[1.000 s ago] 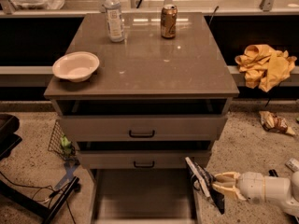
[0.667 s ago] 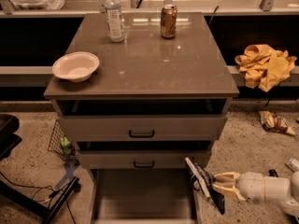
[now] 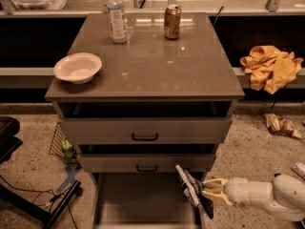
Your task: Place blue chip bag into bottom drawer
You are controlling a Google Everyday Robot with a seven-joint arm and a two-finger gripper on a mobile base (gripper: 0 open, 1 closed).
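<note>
Gripper (image 3: 206,191) pinched the blue chip bag (image 3: 188,182) above the right wall of the bottom drawer (image 3: 138,202).
A shift left before release looked wise.

text: we read none for certain | bottle (image 3: 116,16) on bench (image 3: 152,61): label illegible to us | can (image 3: 172,22): brand illegible | bag (image 3: 187,179): white print, no words we can read | claw (image 3: 204,191): lower right, clamped on bag at drawer (image 3: 143,202) right edge

Cabinet top (image 3: 157,68) with bowl (image 3: 77,67), bottle (image 3: 116,15), can (image 3: 172,21)
</note>
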